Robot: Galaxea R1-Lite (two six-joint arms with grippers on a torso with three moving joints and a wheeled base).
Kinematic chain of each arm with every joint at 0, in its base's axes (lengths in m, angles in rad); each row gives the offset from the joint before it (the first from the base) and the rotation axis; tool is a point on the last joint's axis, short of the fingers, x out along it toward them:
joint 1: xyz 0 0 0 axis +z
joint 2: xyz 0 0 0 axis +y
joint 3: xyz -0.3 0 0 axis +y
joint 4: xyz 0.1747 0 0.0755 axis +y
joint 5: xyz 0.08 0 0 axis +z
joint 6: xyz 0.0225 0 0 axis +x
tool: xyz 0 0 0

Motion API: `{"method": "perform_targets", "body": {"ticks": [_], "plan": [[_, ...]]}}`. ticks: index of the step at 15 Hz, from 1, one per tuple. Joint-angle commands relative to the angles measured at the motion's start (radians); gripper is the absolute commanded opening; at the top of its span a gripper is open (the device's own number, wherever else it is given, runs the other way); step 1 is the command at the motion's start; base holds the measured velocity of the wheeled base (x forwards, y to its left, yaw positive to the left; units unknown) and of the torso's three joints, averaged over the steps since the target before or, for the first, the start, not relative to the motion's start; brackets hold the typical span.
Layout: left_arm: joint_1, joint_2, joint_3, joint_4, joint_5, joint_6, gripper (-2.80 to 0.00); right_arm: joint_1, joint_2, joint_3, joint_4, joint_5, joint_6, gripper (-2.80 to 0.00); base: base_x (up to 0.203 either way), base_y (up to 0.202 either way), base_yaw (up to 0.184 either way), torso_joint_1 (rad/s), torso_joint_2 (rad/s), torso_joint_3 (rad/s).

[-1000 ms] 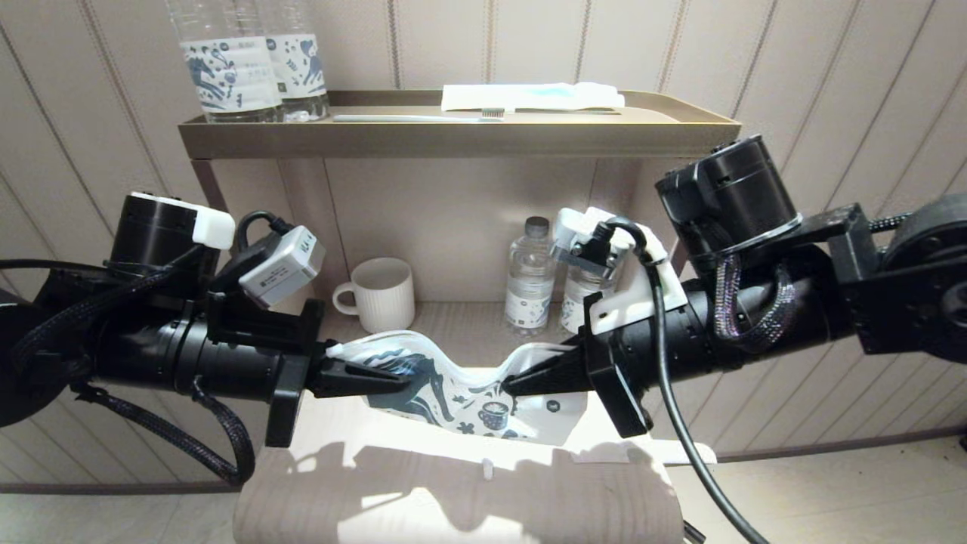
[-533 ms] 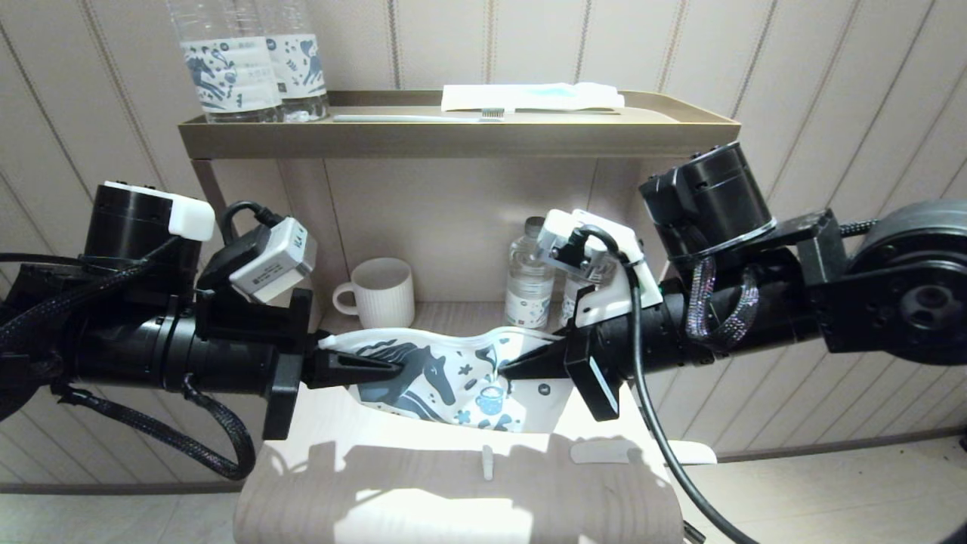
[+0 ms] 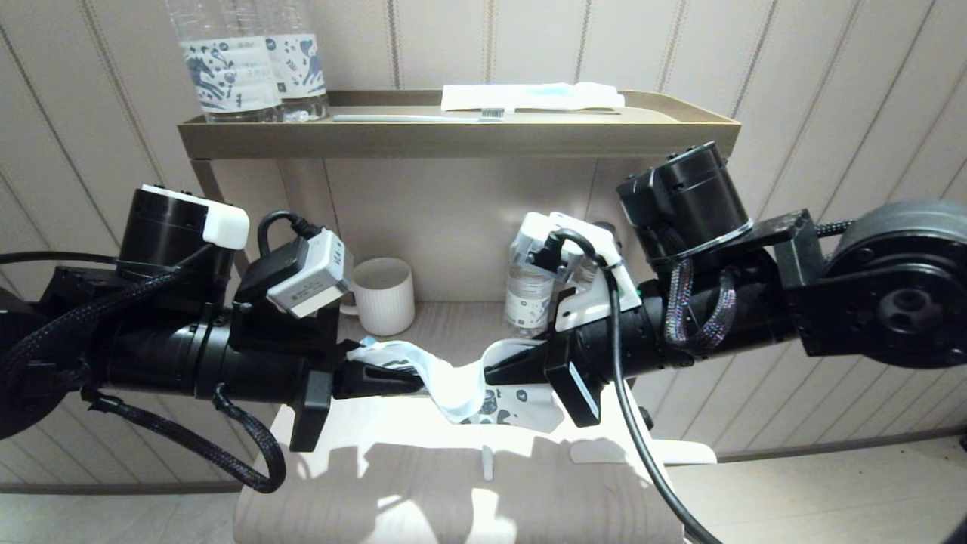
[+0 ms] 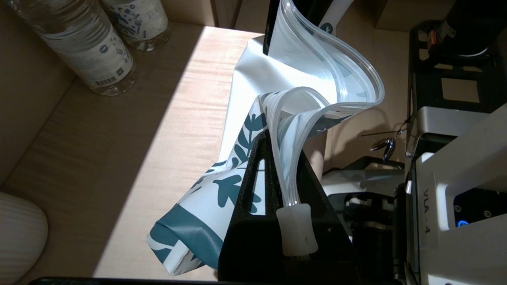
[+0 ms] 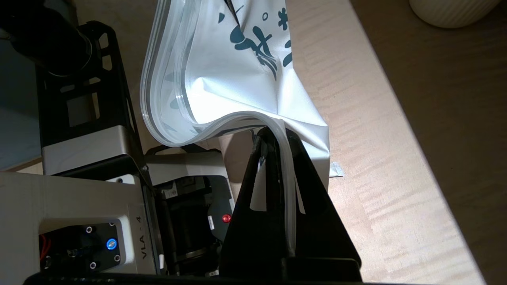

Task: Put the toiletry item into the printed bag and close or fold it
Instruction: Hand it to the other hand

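**Gripping both ends of the pouch, slack in the middle**

Reaching in from the left edge of the head view, the black left gripper [image 3: 412,379] is pinching one end of the flat white plastic printed bag [image 3: 468,385] with its dark blue horse and leaf pattern. In the left wrist view the black fingers [image 4: 257,186] are clamping tight on the clear zip strip [image 4: 291,158], with the slider tab [image 4: 296,230] sitting against them. At centre frame the bag is sagging and buckling into a loose fold above the pale wooden lower shelf [image 3: 453,321]. A small, narrow white stick [image 3: 487,462] is lying on the sunlit surface at lower centre, just below the bag and apart from it. On the right, the black right gripper [image 3: 495,372] is clamping the bag's other end; its fingers [image 5: 273,166] are closing flat on the zip strip. Behind, a ribbed white mug [image 3: 384,295] and small clear water bottles [image 3: 527,298] are standing on the shelf. A tan tray [image 3: 453,136] is crossing the upper frame, carrying two larger bottles [image 3: 249,64], a pale toothbrush [image 3: 415,118] and a white packet [image 3: 532,97].
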Motion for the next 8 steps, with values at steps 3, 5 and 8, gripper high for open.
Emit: {"method": "perform_targets", "body": {"ticks": [3, 5, 8], "plan": [[-0.005, 0.001, 0.003, -0.001, -0.002, 0.002, -2.80, -0.015, -0.004, 0.028, 0.001, 0.003, 0.000, -2.80, 0.000, 0.000, 0.000, 0.000, 0.00, 0.000], [-0.005, 0.001, -0.001, -0.001, -0.001, -0.001, -2.80, -0.033, -0.014, 0.045, 0.001, 0.003, -0.001, -2.80, 0.000, 0.000, 0.000, 0.000, 0.00, 0.000], [-0.005, 0.004, -0.010, -0.001, 0.000, -0.004, -2.80, -0.035, -0.023, 0.073, -0.023, -0.013, -0.004, 0.00, 0.000, 0.000, 0.000, 0.000, 0.00, 0.000]]}}
